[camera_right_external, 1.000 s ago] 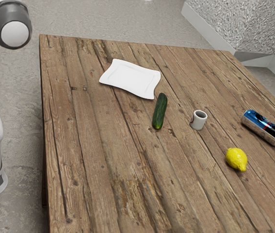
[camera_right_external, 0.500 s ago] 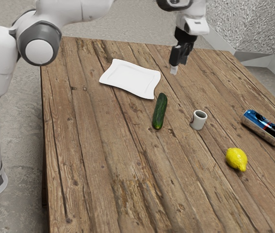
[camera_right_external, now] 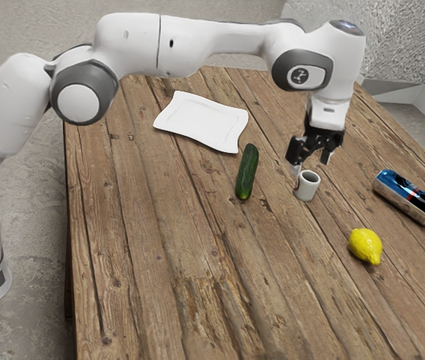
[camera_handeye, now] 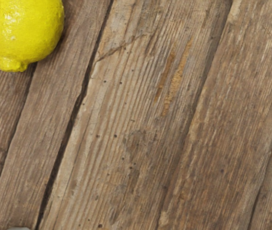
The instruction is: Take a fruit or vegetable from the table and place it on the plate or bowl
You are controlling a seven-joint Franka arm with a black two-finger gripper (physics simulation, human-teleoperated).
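On my weathered plank tabletop (camera_right_external: 160,255) a small grey cup (camera_right_external: 307,185) stood upright, its mouth facing up. Well apart from it, toward the exterior view's right, a blue and silver can (camera_right_external: 408,197) lay on its side near the edge.

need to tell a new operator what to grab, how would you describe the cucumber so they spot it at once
On the wooden table, find the white plate toward the far side. Lying flat just off the plate's near corner, between it and a small white cup, is the cucumber. It is the only long, dark green thing; the lemon is round and yellow.
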